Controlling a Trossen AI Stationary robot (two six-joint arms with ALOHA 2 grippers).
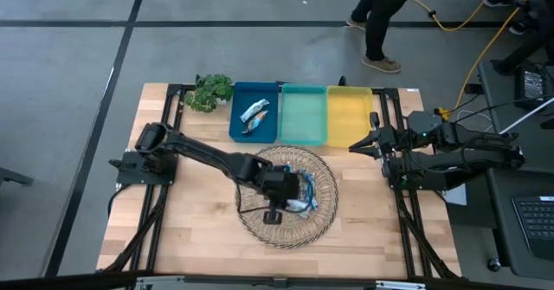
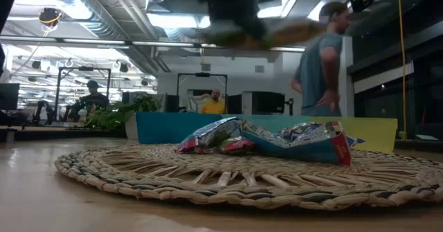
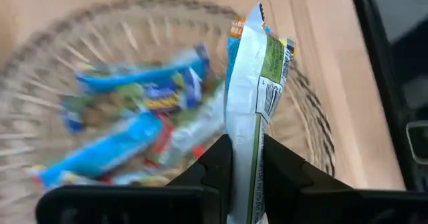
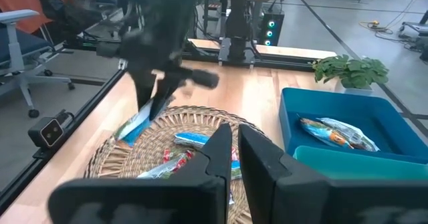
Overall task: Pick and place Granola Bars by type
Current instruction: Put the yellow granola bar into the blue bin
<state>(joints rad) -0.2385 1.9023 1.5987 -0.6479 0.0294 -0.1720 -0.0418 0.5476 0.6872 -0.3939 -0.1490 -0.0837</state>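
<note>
Several granola bars [image 3: 134, 127], mostly blue-wrapped, lie heaped on a round wicker mat [image 1: 260, 225]; the low view shows the same heap of bars [image 2: 277, 138]. My left gripper [image 3: 246, 144] hovers over the mat, shut on one bar [image 3: 257, 83] with a silver-white back and green and orange print. Two more bars [image 1: 255, 112] lie in the blue bin [image 1: 238, 121]. My right gripper [image 4: 235, 150] waits shut at the table's right side, beside the yellow bin [image 1: 349, 115]. My left gripper pinches the silver-white bar between its two fingers [image 3: 214, 160], on the lower stretch of the wrapper [image 3: 245, 134]. The bar runs along the fingers and sticks out well past their tips. In the low view it is lifted clear of the mat and the heap.
Blue, teal [image 1: 303, 115] and yellow bins stand side by side along the far edge, with a green plant [image 1: 210, 91] to their left. Bare wood lies left and right of the mat. A person [image 1: 381, 22] walks on the floor beyond the table.
</note>
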